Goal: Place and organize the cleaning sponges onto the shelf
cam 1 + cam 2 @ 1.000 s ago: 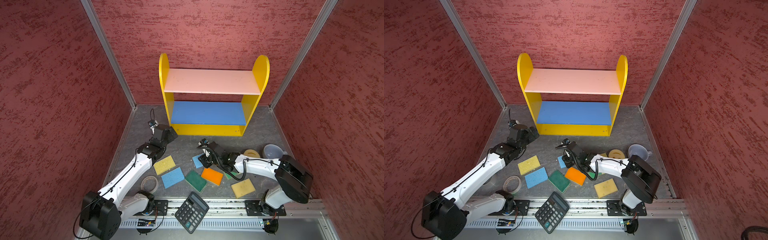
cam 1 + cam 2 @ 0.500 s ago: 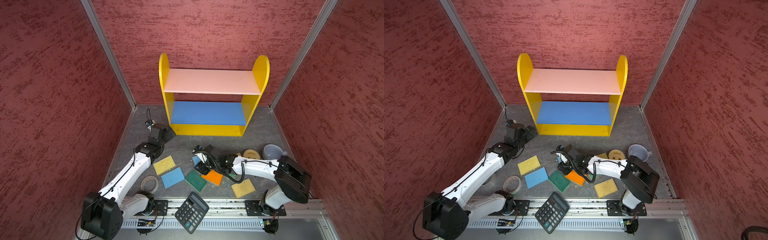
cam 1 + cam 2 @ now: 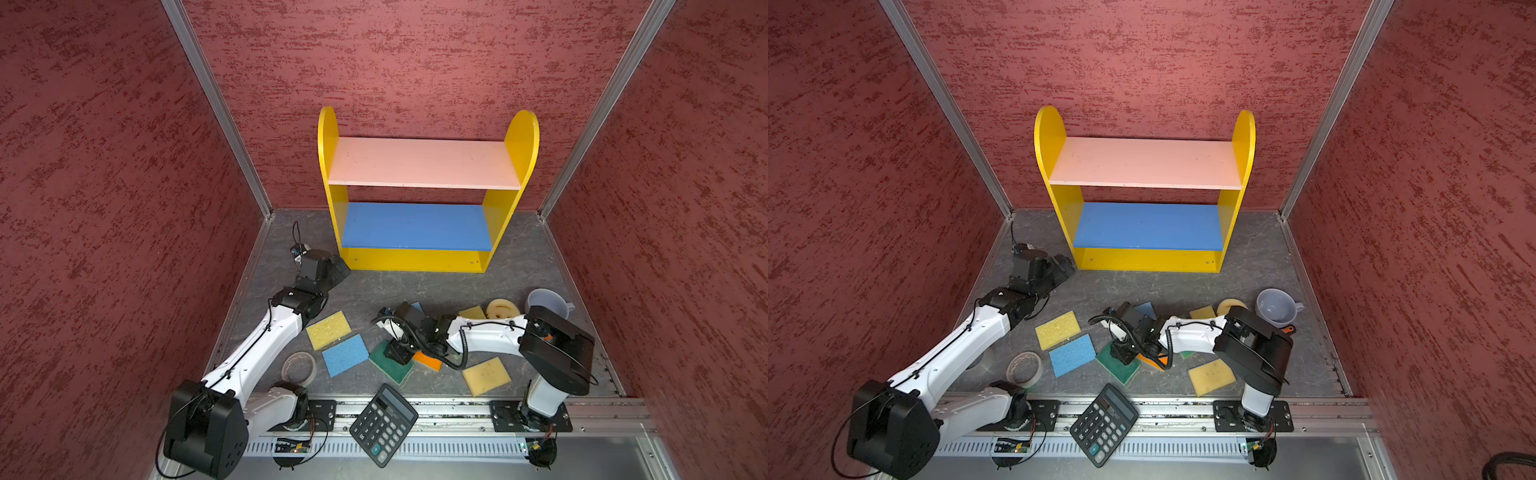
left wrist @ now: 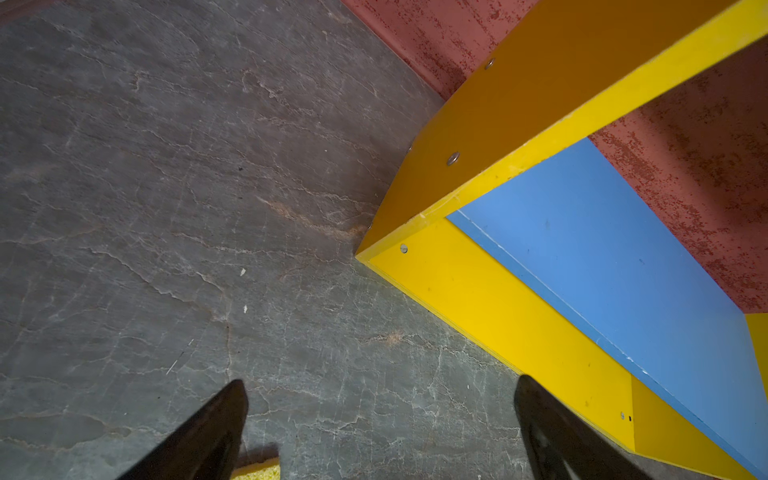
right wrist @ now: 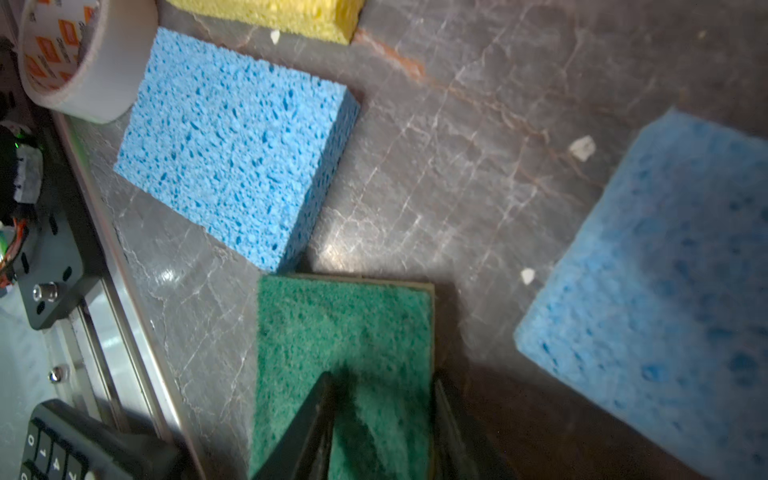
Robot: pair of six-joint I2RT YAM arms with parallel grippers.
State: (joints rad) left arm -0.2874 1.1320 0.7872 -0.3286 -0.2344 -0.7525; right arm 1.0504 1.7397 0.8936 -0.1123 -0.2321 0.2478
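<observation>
R gripper (image 5: pixel 382 376) down on green sponge (image 5: pixel 340 324), lower centre of wrist view. One jaw on its top face, other at its long edge, sponge betw. them. Jaws narrow; clamped or not, can't tell. Sponge lies on tabletop (image 4: pixel 166 208), well apart from shelf (image 4: pixel 498 299). L gripper (image 4: pixel 380 380): jaws wide apart over tabletop, shelf corner just beside, right of frame.

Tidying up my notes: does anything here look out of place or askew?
The calculator lies askew across the front rail, partly off the floor. Small white crumbs dot it near the blue sponge.
</observation>
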